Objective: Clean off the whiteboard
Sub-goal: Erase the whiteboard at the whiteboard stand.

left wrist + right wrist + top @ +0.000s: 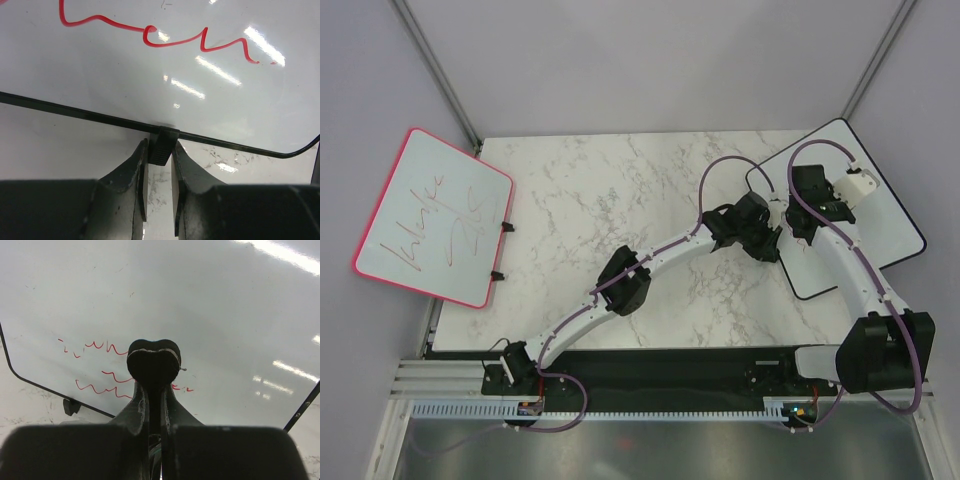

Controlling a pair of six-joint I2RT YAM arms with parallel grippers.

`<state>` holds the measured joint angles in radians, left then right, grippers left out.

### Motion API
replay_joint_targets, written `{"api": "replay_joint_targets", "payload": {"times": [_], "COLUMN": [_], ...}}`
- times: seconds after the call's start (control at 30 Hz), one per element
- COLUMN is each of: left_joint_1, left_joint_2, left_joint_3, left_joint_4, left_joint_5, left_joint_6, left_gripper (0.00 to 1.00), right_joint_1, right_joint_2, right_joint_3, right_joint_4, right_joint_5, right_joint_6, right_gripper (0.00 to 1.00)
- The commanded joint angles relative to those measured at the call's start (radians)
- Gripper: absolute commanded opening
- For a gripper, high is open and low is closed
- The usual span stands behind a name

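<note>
The black-framed whiteboard [880, 215] lies at the table's right, tilted. My left gripper [772, 222] is at its left edge, shut on a small black tab [164, 145] of the frame; in the left wrist view the gripper [160, 150] pinches it. Red handwriting [165, 40] runs across the board's face [125, 75]. My right gripper [798, 222] is over the board near that edge, shut on a black heart-shaped eraser [153, 362] held clear of the board [200, 300]. Wavy red lines [100, 387] lie left of the eraser, short marks to its right.
A pink-framed whiteboard [435, 215] with red scribbles hangs off the table's left edge. The marble tabletop [620, 190] lies between the boards. The left arm [620, 280] stretches diagonally across it. Grey walls close the back.
</note>
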<state>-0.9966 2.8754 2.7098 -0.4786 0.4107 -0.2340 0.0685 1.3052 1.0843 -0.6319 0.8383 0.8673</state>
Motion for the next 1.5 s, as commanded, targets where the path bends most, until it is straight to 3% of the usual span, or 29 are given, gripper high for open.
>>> {"api": "replay_joint_targets", "payload": {"times": [0.0, 0.07, 0.2, 0.33, 0.77, 0.97, 1.47], "left_joint_1": [-0.025, -0.025, -0.025, -0.025, -0.022, -0.02, -0.019], "left_joint_2": [0.005, 0.008, 0.007, 0.013, 0.016, 0.012, -0.036], "left_joint_3": [-0.035, -0.039, -0.038, -0.028, -0.01, -0.015, -0.059], "left_joint_4": [-0.16, -0.16, -0.16, -0.16, -0.198, -0.213, -0.253], "left_joint_5": [-0.003, -0.006, -0.004, -0.001, -0.007, -0.027, -0.059], "left_joint_6": [-0.027, -0.027, -0.021, -0.019, -0.016, -0.019, 0.001], "left_gripper": [0.06, 0.11, 0.36, 0.45, 0.52, 0.62, 0.66], "right_joint_1": [0.002, 0.004, 0.002, 0.004, 0.002, 0.004, 0.004], "right_joint_2": [-0.02, -0.009, 0.002, 0.002, -0.003, -0.014, -0.04], "right_joint_3": [-0.007, -0.004, 0.002, 0.002, 0.019, 0.012, 0.006], "right_joint_4": [0.035, 0.037, 0.041, 0.043, 0.051, 0.061, 0.09], "right_joint_5": [0.002, -0.007, -0.025, -0.03, -0.042, -0.061, -0.09], "right_joint_6": [-0.016, -0.013, -0.005, -0.005, -0.01, -0.011, -0.022], "right_gripper": [0.0, 0.0, 0.0, 0.0, 0.0, 0.0, 0.0]}}
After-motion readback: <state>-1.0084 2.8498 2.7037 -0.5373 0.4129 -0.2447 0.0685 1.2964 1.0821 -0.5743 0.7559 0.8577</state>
